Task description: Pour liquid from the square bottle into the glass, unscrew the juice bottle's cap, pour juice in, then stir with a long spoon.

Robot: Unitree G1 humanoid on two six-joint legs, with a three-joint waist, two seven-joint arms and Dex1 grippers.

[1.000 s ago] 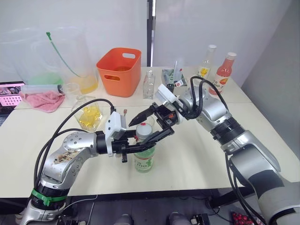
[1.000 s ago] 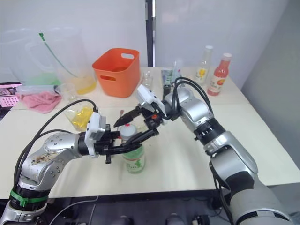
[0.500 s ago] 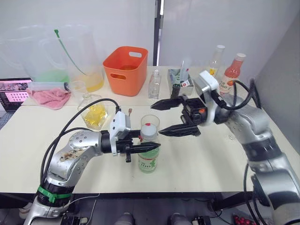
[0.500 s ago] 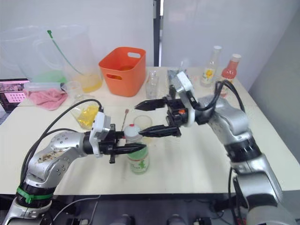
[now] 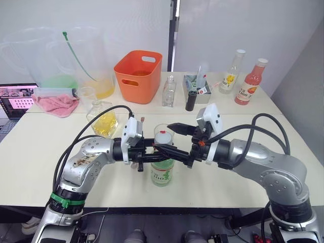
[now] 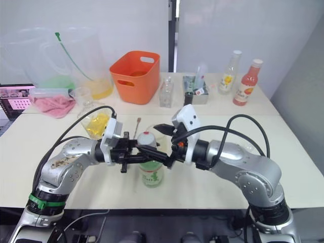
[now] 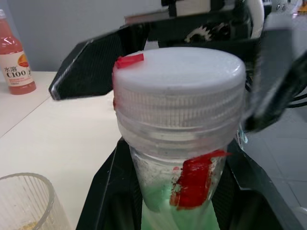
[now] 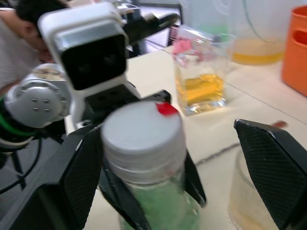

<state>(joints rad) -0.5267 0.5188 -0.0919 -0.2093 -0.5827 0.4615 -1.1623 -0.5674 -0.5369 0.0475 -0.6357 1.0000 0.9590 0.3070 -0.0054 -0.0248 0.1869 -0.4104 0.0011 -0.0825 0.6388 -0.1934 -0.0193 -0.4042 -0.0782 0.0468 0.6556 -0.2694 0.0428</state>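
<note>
The left gripper (image 5: 158,151) is clamped on the juice bottle (image 5: 162,169), below its cap (image 5: 163,137). The right gripper (image 5: 172,137) flanks that cap, fingers apart.

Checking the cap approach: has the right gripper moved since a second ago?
Yes. The right gripper turned to straddle the juice bottle's cap, open.

Both grippers' fingers meet at the juice bottle (image 6: 152,171) neck

The glass (image 5: 163,132) stands just behind the juice bottle's cap (image 5: 163,137), crowding the right pincer (image 5: 171,138)
</note>
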